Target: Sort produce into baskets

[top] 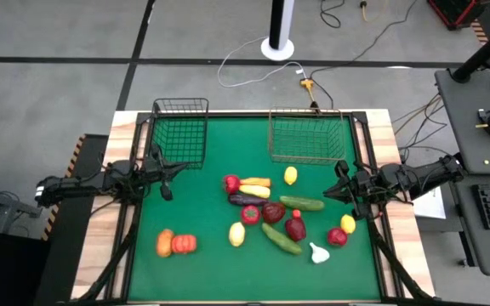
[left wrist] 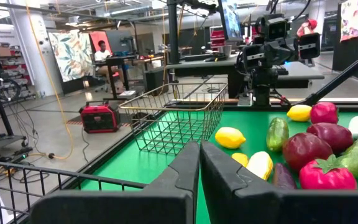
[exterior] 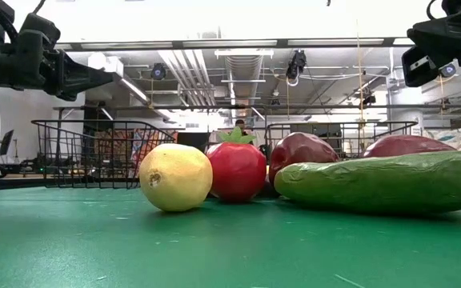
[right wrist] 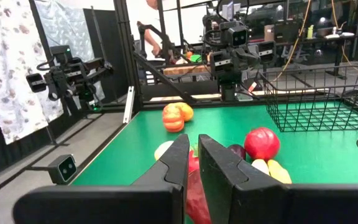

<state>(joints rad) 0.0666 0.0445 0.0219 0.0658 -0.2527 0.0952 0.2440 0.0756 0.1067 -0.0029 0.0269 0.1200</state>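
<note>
Green table [top: 228, 272] holds produce [top: 272, 211] between closed, empty left gripper [top: 168, 177] and right gripper [top: 333, 189].

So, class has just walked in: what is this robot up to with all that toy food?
Nothing is being handled yet. The toy fruit and vegetables all lie loose on the green table, and both wire baskets, the dark one and the wider one, sit empty at the far edge. The left gripper and right gripper hover at either side, jaws shut, holding nothing.
</note>
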